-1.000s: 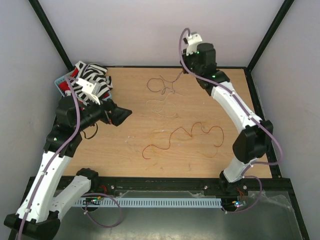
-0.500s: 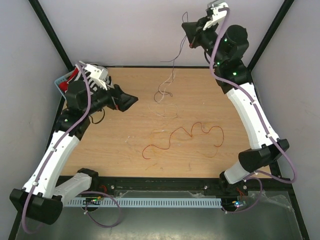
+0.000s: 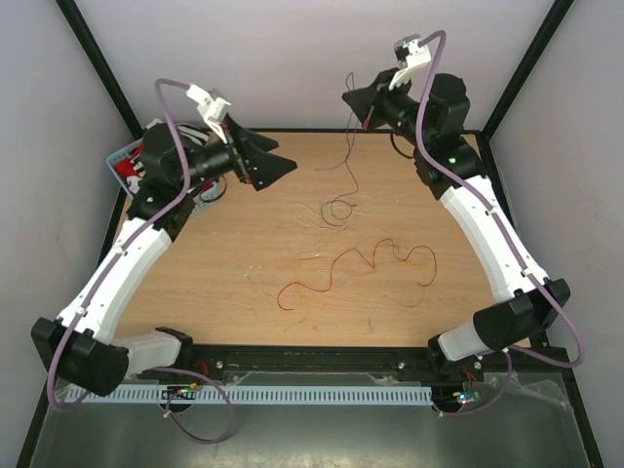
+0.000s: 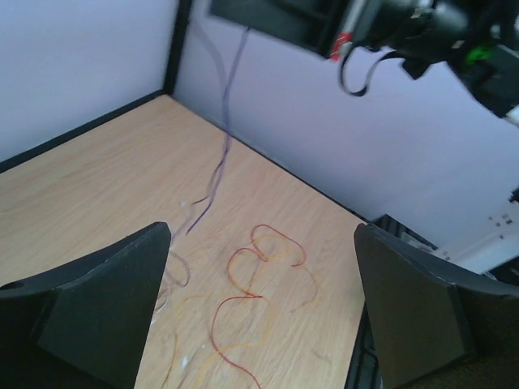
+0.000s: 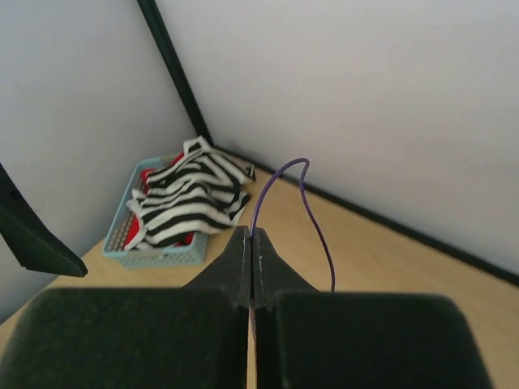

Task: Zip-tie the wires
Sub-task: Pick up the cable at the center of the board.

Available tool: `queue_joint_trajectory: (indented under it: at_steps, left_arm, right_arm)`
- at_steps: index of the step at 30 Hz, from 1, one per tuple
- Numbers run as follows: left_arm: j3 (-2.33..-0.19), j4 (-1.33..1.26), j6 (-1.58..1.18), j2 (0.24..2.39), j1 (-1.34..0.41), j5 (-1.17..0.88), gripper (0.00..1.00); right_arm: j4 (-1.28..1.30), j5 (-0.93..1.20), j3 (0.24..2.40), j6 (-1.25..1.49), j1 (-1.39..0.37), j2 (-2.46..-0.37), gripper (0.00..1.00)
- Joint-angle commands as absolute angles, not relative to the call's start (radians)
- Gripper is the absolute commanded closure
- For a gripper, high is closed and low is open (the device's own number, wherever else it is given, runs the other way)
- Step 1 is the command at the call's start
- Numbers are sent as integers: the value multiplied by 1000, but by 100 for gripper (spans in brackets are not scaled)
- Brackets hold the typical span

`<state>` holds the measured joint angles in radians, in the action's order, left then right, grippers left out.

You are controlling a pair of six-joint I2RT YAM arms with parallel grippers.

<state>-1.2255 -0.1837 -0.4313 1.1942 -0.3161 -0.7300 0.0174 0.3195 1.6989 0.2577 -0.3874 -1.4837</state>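
Right tool is pinching a thin purple wire, fingers pressed together on it, and is holding it up over the far edge of the bench, strand dangling down. Left tool is hovering spread wide. Other wires are lying mid-bench.

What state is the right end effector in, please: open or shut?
Shut: the right end effector has its fingers pressed together with no gap, pinching a thin purple wire.
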Motion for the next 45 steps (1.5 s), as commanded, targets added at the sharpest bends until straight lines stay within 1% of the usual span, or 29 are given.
queue_joint_trajectory:
  at_steps: [1,5,11,22,23,25,26,29,31,33,36,40,41,44,45]
  left_arm:
    - [-1287,-310,-383,1258,-417,-786,4]
    - [-1319,-342,-315,1327,-507,-759,13]
    - [-1368,-379,-300,1434,-564,-742,29]
    - [-1398,-430,-261,1510,-604,-679,41]
    - [-1397,-436,-259,1512,-605,-680,44]
    - [-1396,-449,-257,1513,-609,-677,53]
    - [-1396,-454,-257,1514,-610,-676,60]
    - [-1396,-464,-252,1519,-613,-679,75]
    - [-1397,-467,-250,1524,-615,-682,80]
    - [-1397,-469,-250,1531,-615,-681,82]
    - [-1402,-473,-249,1544,-616,-681,82]
    - [-1409,-479,-249,1559,-615,-675,78]
    - [-1411,-481,-250,1561,-616,-676,81]
    - [-1412,-483,-250,1560,-615,-678,100]
    - [-1411,-483,-248,1556,-615,-677,100]
  right_arm:
    - [2,369,1623,370,-389,-1406,100]
    - [-26,422,1559,437,-391,-1371,100]
    - [-59,437,1485,482,-390,-1305,100]
    - [-76,485,1439,516,-391,-1258,100]
    - [-77,486,1437,517,-391,-1259,100]
    - [-75,485,1434,515,-391,-1258,100]
    - [-75,484,1431,514,-391,-1259,100]
    - [-84,488,1424,522,-391,-1261,100]
    - [-101,496,1417,535,-391,-1261,100]
    - [-112,503,1416,547,-391,-1264,100]
    - [-126,515,1414,563,-392,-1266,100]
    - [-136,526,1414,575,-393,-1267,100]
    - [-136,527,1415,574,-394,-1266,100]
    - [-126,511,1417,548,-394,-1267,99]
    - [-118,502,1420,534,-393,-1267,95]
